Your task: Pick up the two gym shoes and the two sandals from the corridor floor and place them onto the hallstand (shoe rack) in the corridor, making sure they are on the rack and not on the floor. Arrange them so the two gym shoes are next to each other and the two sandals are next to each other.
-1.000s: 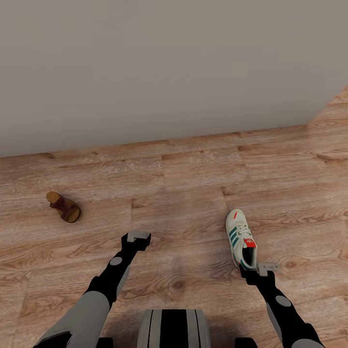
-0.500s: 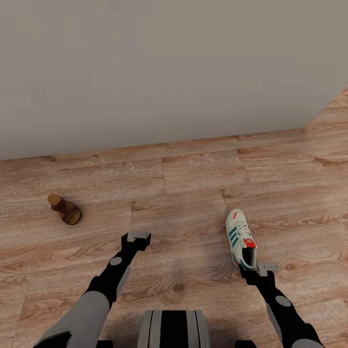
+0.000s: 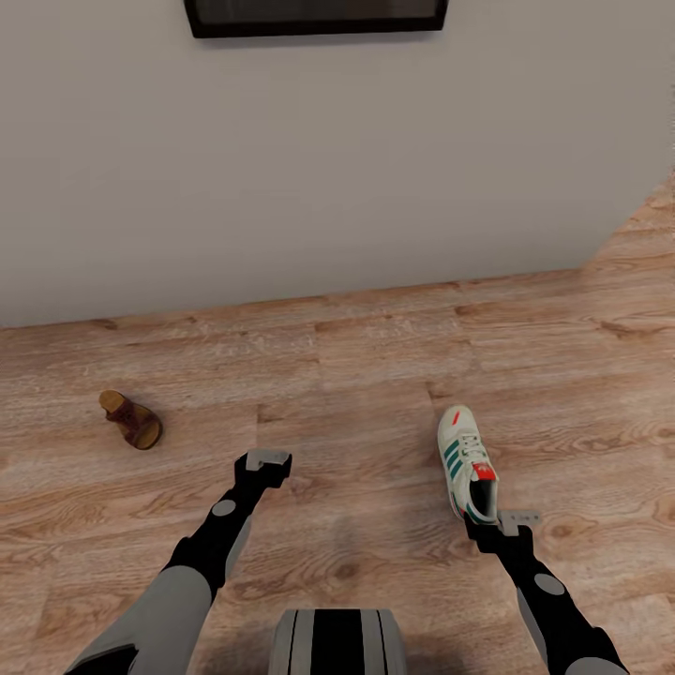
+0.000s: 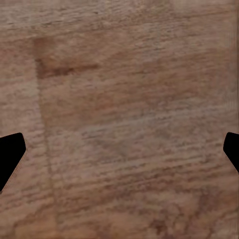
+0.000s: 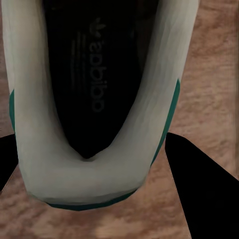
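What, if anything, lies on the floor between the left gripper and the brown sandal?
Nothing visible: only bare corridor floor separates the left gripper, which is open, from the sandal.

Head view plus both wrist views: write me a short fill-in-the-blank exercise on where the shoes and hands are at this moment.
1. The right hand grips the gym shoe at its ____ end.
2. The brown sandal lies on the wooden ____.
3. In the left wrist view, the left hand has its fingers spread wide and holds ____.
4. On the gym shoe's side run green ____.

Missing words: heel; floor; nothing; stripes
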